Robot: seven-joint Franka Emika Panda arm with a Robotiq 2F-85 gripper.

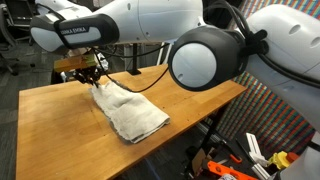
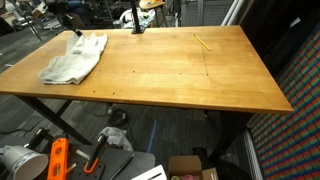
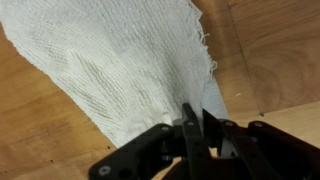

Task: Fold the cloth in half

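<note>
The cloth (image 1: pixel 130 115) is an off-white woven towel lying bunched on the wooden table (image 1: pixel 60 120), and one end of it is pulled up toward my gripper (image 1: pixel 90 75). In an exterior view the cloth (image 2: pixel 75 58) sits near the table's far left corner, under the gripper (image 2: pixel 72 28). In the wrist view the cloth (image 3: pixel 120 60) narrows down to my gripper (image 3: pixel 197 118). The two dark fingers are pressed together there, pinching the fabric's edge. The pinched corner itself is hidden between the fingers.
A thin yellow stick (image 2: pixel 202 42) lies on the far part of the table (image 2: pixel 180 80). A black stand (image 2: pixel 137 25) rises at the back edge. Orange tools (image 2: pixel 57 160) and boxes lie in front of the table. The arm's large joint (image 1: pixel 205 55) hangs over the table.
</note>
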